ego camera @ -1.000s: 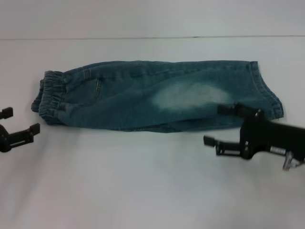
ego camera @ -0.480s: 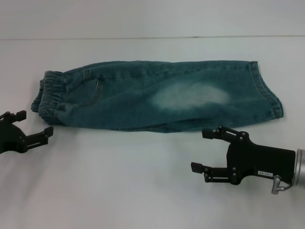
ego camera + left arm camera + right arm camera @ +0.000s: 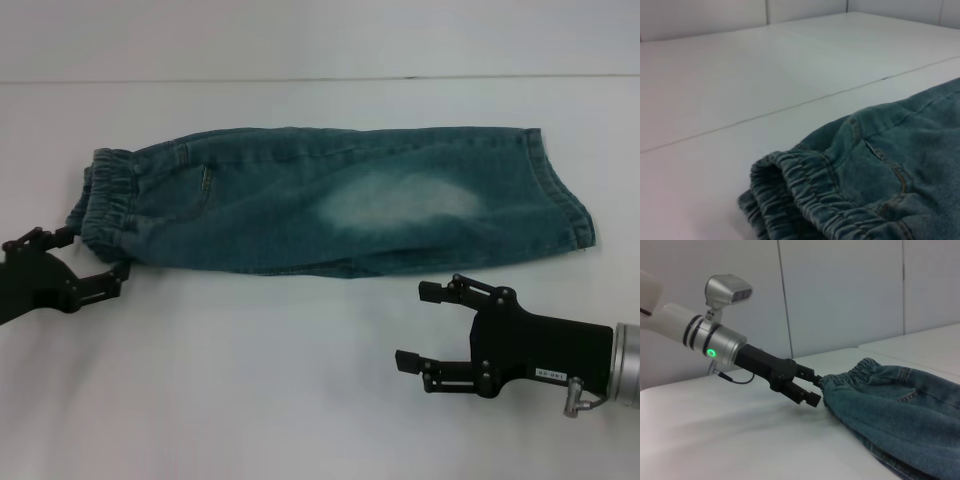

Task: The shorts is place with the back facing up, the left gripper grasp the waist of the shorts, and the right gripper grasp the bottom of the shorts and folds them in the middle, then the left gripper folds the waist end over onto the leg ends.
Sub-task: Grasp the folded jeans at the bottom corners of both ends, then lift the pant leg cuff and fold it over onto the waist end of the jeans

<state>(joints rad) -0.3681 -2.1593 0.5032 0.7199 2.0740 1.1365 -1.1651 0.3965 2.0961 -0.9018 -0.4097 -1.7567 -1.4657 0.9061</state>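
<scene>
While the shorts lie folded lengthwise across the white desk, with the ruffled elastic waist to our left and the leg ends to our right, we find the left tool at the near corner of that waist, its fingers parted around the band's edge and holding nothing that we can confirm. We judge the next step to be the closing of this tool on the waist, and here lies the first risk: the band is thick and bunched in several layers, so a shallow bite at the corner may catch only the upper layer, or slip off once lifted. A one-corner grip could also let the far side of the waist sag and skew the fold. Moving right, the faded patch marks the middle of the garment, lying flat. Further right, the right tool stands wide open and empty over bare desk, near the shorts but not touching; should it drift inward, it could snag the near edge.
</scene>
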